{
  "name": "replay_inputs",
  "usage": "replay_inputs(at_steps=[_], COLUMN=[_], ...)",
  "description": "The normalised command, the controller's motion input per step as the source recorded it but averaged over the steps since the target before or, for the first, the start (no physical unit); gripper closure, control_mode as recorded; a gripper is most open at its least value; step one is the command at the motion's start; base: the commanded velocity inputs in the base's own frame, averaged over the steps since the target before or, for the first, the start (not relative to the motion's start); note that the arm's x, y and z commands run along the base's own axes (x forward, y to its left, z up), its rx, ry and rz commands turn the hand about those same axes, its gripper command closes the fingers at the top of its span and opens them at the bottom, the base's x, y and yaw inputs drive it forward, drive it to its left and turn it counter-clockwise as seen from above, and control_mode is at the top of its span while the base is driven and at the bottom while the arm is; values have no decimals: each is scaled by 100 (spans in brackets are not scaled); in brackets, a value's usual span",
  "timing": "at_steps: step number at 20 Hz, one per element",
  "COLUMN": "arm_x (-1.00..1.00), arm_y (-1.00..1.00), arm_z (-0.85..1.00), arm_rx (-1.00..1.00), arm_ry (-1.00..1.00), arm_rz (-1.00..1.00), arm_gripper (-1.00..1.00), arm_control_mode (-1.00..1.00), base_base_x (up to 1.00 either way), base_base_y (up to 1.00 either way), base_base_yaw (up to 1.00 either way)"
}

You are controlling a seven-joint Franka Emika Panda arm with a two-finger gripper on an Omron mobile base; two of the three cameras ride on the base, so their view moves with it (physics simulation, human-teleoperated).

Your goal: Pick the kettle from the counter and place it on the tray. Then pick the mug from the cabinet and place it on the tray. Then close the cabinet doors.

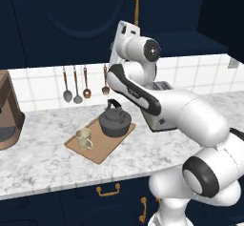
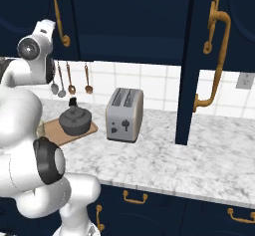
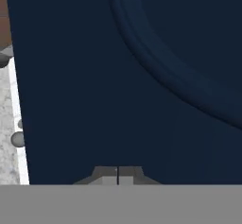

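The dark grey kettle (image 1: 114, 121) (image 2: 75, 120) stands on the wooden tray (image 1: 97, 152) (image 2: 54, 129) on the marbled counter (image 1: 43, 165). The beige mug (image 1: 85, 138) sits on the tray's near left end, beside the kettle. My arm is raised to the navy cabinet. The gripper (image 3: 117, 175) is shut and empty, its tips right up against the face of the left cabinet door (image 1: 71, 15) (image 3: 142, 76), near that door's brass handle (image 1: 136, 5). The right cabinet door (image 2: 185, 80) swings out over the counter, and the dark cabinet interior (image 1: 217, 15) shows beside the left door.
A silver toaster (image 2: 124, 115) stands on the counter right of the tray, partly behind my arm in the left base view. Utensils (image 1: 76, 84) hang on the tiled wall. A brown coffee machine (image 1: 7, 110) sits at the far left. Navy drawers with brass handles (image 2: 134, 197) run below.
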Motion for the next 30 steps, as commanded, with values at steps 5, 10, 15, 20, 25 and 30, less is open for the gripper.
replay_inputs(at_steps=[5, 10, 15, 20, 25, 30], arm_x=[78, 35, -54, -98, -100, -100], arm_y=[-2, 0, -12, -32, -49, -61], arm_z=[-11, 0, 0, 2, 3, 0], arm_rx=[-9, -13, -12, -2, 1, 11], arm_ry=[6, 15, 7, -1, 0, -4], arm_rz=[7, -1, -5, -3, 0, 0], arm_gripper=[100, 100, 100, 100, 100, 100], arm_control_mode=[-100, -100, -100, -100, -100, -100], base_base_x=[0, 0, 0, 0, 0, 0], base_base_y=[0, 0, 0, 0, 0, 0], base_base_yaw=[0, 0, 0, 0, 0, 0])
